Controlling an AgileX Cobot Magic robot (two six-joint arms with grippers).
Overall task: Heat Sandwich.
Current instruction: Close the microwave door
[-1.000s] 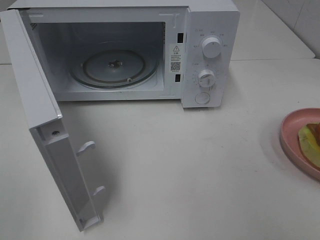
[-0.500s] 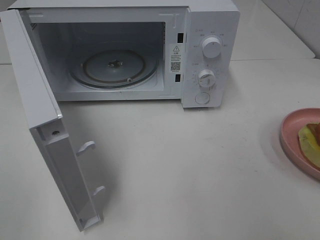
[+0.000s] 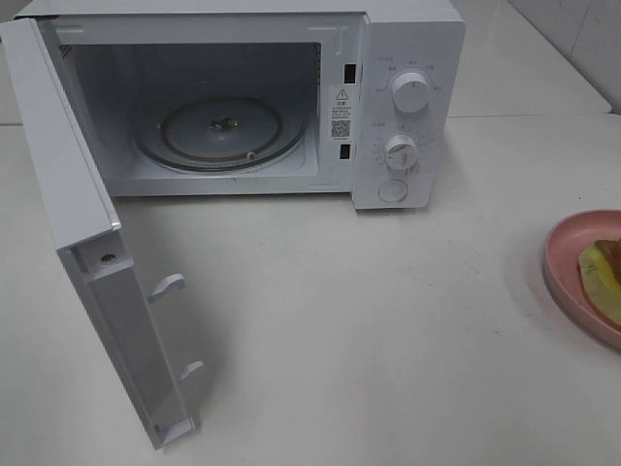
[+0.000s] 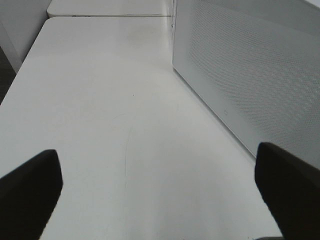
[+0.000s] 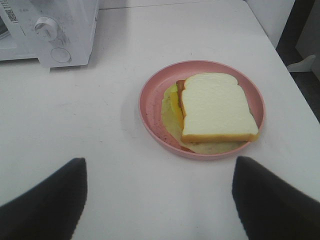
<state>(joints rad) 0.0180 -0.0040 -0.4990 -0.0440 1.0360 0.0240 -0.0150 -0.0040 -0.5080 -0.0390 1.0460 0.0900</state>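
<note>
The microwave (image 3: 252, 97) fills the upper left of the high view with its door (image 3: 92, 262) swung wide toward the lower left, the glass turntable (image 3: 221, 131) bare inside, so the step in hand appears to be fetching the food. The sandwich (image 5: 216, 107) lies on the pink plate (image 5: 150, 107) at the right edge of the high view, well apart from the oven; in the right wrist view it sits just right of centre, a pale top slice over yellow-green filling that spills onto the plate. The right gripper (image 5: 159, 197) hangs short of the plate with its jaws spread wide and nothing between them; the left gripper (image 4: 157, 187) is likewise fully open and empty, beside the outer face of the door. To do this well, the right arm should probably take the plate by its near rim rather than pinch the loose stack, since the layers look free to slide apart. Keep the plate level, carry it low across the bare worktop (image 3: 388, 320), and enter the cavity squarely, clear of the control panel (image 3: 406, 107). How high the plate's rim stands is hard to judge from here, so close gently. The left arm should stay clear of the door until the plate rests on the turntable.
</note>
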